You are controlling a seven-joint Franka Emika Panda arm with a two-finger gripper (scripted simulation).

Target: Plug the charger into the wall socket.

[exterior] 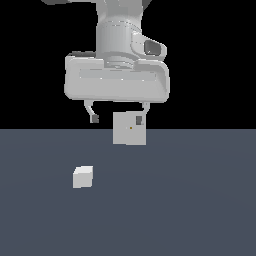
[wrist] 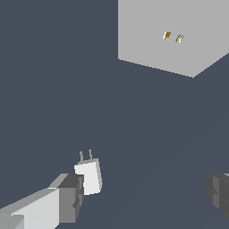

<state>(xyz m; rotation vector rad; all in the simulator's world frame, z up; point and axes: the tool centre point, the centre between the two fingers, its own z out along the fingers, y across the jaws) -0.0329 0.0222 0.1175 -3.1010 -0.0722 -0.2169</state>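
At the exterior view's left the charger (exterior: 83, 177) sits on the dark grey floor (exterior: 200, 210), a small off-white block lying free, well apart from everything else. Above and to its right the gripper (exterior: 117, 118) hangs in the air with its jaws wide apart and nothing between them; one dark fingertip (exterior: 94, 118) shows clear of the socket, the other overlaps its upper corner in this view. The socket (exterior: 129, 128) stands upright further right, a pale grey square plate with a tiny orange dot at its centre. In the wrist view the charger (wrist: 89, 176) lies just beside one finger (wrist: 70, 198), two thin prongs pointing toward the socket (wrist: 179, 53), whose face shows two small orange slots.
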